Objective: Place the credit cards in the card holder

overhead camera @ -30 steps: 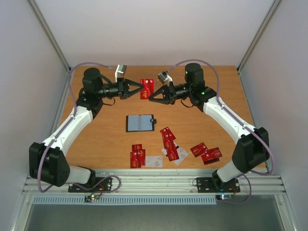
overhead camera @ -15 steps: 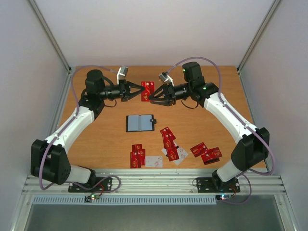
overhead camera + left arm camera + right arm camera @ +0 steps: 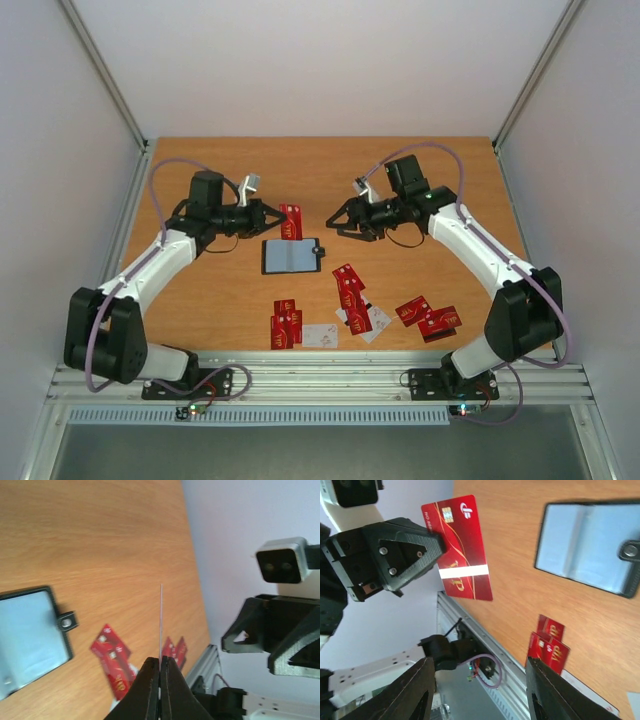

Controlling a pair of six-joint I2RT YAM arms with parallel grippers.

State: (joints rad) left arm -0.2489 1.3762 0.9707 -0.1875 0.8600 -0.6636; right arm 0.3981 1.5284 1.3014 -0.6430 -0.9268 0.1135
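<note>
My left gripper [image 3: 277, 220] is shut on a red credit card [image 3: 291, 222], held on edge in the air high above the middle of the far edge of the card holder [image 3: 292, 256]. The black holder lies open and flat, grey inside up. In the left wrist view the card [image 3: 161, 622] shows edge-on between the closed fingertips. My right gripper [image 3: 336, 225] hangs open and holds nothing, a short way right of the card. The right wrist view looks across at the card [image 3: 462, 550] and the holder [image 3: 590, 545]. More credit cards [image 3: 350, 288] lie loose on the table nearer the arm bases.
Red cards lie in groups at front left [image 3: 287, 322] and front right [image 3: 428, 316]. Pale cards [image 3: 320, 336] lie among them. A metal rail [image 3: 320, 372] runs along the near edge. Walls close in both sides.
The right gripper has opened, let go of the red card and drawn back to the right. The left gripper keeps the card and has carried it nearer and lower, towards the holder.
</note>
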